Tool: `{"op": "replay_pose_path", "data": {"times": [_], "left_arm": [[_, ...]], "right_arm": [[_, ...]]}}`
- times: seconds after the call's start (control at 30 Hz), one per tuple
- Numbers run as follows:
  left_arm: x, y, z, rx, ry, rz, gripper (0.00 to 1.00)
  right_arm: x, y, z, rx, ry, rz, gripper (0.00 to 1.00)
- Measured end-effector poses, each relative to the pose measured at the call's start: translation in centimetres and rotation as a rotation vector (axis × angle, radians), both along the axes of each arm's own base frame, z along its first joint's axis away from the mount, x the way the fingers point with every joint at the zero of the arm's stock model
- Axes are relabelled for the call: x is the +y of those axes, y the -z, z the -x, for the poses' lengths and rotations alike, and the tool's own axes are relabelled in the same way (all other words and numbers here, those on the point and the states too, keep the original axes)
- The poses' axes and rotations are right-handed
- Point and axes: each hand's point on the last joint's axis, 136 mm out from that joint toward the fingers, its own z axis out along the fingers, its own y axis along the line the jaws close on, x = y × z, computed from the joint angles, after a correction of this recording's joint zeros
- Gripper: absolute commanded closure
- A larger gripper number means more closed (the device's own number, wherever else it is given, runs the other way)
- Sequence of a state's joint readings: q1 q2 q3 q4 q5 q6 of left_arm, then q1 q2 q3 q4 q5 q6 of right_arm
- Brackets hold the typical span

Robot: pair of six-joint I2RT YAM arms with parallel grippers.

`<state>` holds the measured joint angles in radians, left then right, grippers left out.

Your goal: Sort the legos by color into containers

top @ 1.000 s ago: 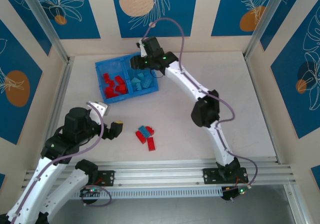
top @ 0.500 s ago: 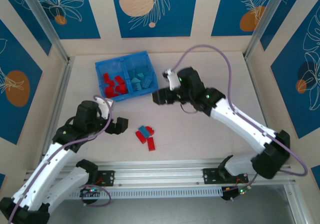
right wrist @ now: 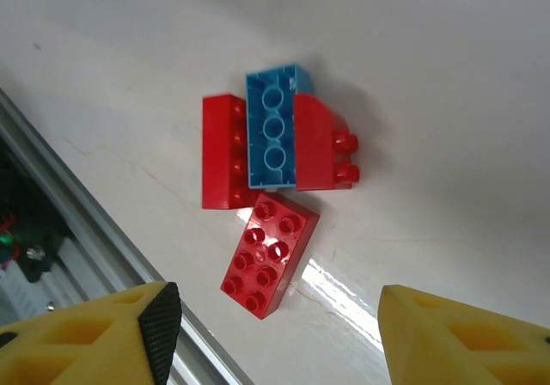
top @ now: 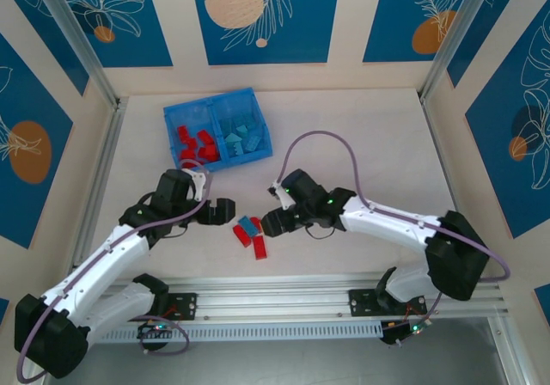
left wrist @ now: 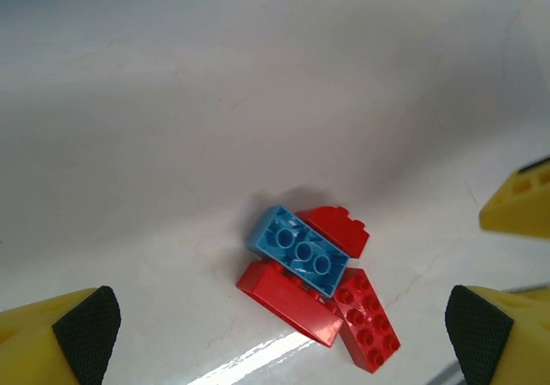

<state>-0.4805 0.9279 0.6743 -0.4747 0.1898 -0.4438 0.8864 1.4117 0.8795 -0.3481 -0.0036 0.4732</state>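
Four loose legos (top: 250, 235) lie in a tight clump on the desk (top: 361, 136), right between the two hands. The left hand (top: 225, 210) is just to their left and the right hand (top: 265, 223) just to their right, neither touching them. The left hand is spread wide, the right only part open, and both hold nothing. From each wrist the yellow fingers (left wrist: 64, 338) with black, cross-hatched pads frame the clump.

The blue brick (right wrist: 273, 136) shows three round tubes in a row. It is pressed between a long red brick (right wrist: 222, 153) and a slope-topped red piece (right wrist: 316, 140). An eight-stud red brick (right wrist: 268, 252) lies aslant, just beside the others. All are glossy plastic on a pale, smooth desk that catches the light.

Well apart, toward the back, sits the blue bin (top: 209, 100). Its left half holds red legos (top: 196, 144) and its right half holds blue ones (top: 242, 136).
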Motion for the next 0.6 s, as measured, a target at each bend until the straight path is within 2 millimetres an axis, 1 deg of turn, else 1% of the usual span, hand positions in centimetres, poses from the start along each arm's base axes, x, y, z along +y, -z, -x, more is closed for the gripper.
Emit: {"op": "replay_pose_path", "data": {"times": [0.1,0.2,0.27,0.37,0.4,0.53,0.6], "left_arm": [[0.5,1.0,0.1,0.037,-0.090,0.016,0.02],[0.4,2.2,0.8,0.106,-0.185,0.038,0.09],[-0.1,3.1,1.5,0.154,-0.229,0.050,0.12],[-1.1,4.7,2.6,0.224,-0.265,0.044,0.15],[-1.5,5.2,2.9,0.247,-0.274,0.037,0.18],[-2.9,7.7,3.5,0.325,-0.305,0.004,0.29],[-3.4,8.9,3.7,0.353,-0.311,-0.016,0.31]], "right_arm": [[0.5,1.5,0.1,0.020,-0.003,0.028,0.36],[0.6,1.8,-0.4,0.016,0.020,0.033,0.36],[0.8,1.7,-0.7,0.007,0.035,0.027,0.36],[0.9,1.4,-1.0,-0.001,0.051,0.022,0.36],[0.9,1.4,-1.1,-0.002,0.053,0.019,0.36],[0.9,1.4,-1.1,-0.003,0.059,0.020,0.36],[0.8,1.3,-1.2,-0.003,0.064,0.019,0.36]]}}
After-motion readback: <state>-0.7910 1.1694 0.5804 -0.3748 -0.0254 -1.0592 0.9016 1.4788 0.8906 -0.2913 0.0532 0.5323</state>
